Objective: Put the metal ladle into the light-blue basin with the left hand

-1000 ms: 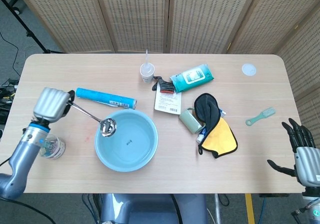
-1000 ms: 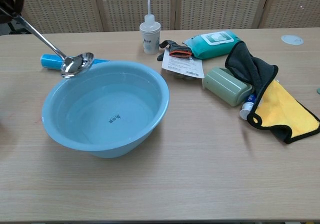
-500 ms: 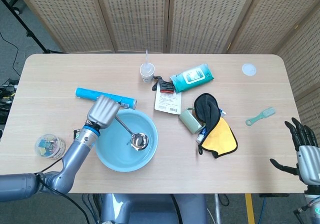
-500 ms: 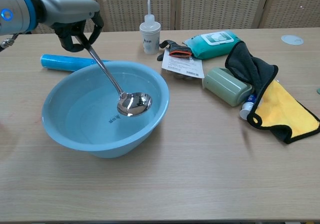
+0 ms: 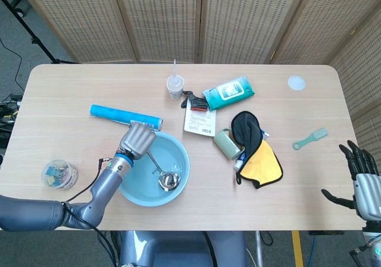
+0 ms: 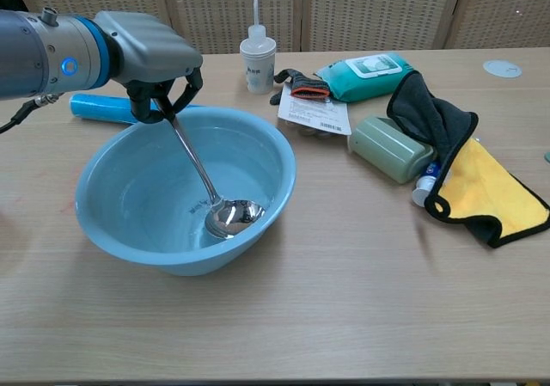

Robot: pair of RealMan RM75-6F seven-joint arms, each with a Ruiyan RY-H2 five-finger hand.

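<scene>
Near the front edge of the wooden table [image 5: 309,189], left of its middle, the round light-blue plastic basin [image 6: 112,223] holds the bowl of the shiny metal ladle [image 6: 234,217], which sits low against the basin's front inner wall. The ladle's thin handle slants up and back to the left hand [image 6: 148,52], which grips its top end above the basin's far rim. Off the table's front right corner, the right hand [image 5: 362,182] is empty with fingers spread.
</scene>
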